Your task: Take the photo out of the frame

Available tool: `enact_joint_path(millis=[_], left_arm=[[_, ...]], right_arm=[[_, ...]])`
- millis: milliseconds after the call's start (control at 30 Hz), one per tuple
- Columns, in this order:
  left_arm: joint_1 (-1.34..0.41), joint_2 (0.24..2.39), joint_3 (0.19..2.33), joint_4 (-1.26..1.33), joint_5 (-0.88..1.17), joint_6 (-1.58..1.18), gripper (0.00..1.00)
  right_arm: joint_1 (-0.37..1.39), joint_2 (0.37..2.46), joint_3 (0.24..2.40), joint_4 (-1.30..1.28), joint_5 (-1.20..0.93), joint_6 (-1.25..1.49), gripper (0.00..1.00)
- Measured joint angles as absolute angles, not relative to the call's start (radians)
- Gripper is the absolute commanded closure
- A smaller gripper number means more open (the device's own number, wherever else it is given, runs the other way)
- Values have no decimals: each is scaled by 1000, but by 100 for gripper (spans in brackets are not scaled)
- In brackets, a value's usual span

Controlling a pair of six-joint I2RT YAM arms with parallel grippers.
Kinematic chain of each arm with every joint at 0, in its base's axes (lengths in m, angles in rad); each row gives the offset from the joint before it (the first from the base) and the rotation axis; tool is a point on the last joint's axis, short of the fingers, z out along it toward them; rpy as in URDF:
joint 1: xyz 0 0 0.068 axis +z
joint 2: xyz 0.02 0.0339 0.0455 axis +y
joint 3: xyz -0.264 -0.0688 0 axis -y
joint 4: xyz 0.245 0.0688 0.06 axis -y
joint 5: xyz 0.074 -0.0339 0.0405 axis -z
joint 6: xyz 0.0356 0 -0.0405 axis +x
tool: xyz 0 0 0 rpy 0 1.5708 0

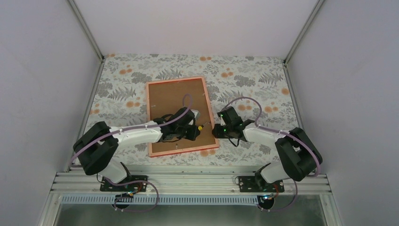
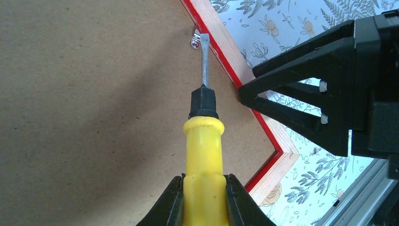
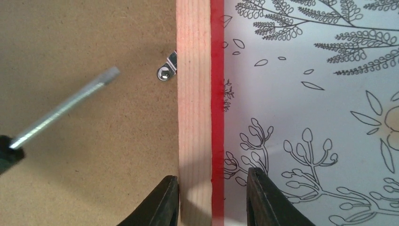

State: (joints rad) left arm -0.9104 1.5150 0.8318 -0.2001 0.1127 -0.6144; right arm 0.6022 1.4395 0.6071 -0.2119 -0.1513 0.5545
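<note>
The frame (image 1: 149,117) lies face down on the table, its brown fibreboard backing (image 1: 174,94) up; the photo is hidden beneath it. My left gripper (image 2: 204,200) is shut on a yellow-handled screwdriver (image 2: 204,155). The screwdriver's blade tip (image 2: 204,40) sits close by a small metal clip (image 2: 195,43) at the frame's right rail (image 2: 235,66); contact is unclear. My right gripper (image 3: 212,197) straddles that rail (image 3: 194,94). Its left finger is against the wood and its right finger stands apart from the red edge. The clip (image 3: 165,70) and the screwdriver shaft (image 3: 66,110) lie ahead of it.
A floral-patterned cloth (image 1: 244,80) covers the table around the frame. White walls close in the left, back and right sides. An aluminium rail (image 1: 188,181) runs along the near edge. Both arms crowd the frame's lower right part (image 1: 207,141).
</note>
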Motion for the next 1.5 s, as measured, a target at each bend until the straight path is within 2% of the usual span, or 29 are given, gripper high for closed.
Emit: enact_joint_path(millis=[667,1167,1500], left_arm=[[-928,1620,883,-183,128,-605,98],[-928,1656,899,-175,114,-606,98],[-933,1656,889,-150,30,-667,98]], right_arm=[[602,1484,629,-173,-154,544,84],[602,1486,630,-167,-153,544,85],[602,1486,630,-167,-153,544,85]])
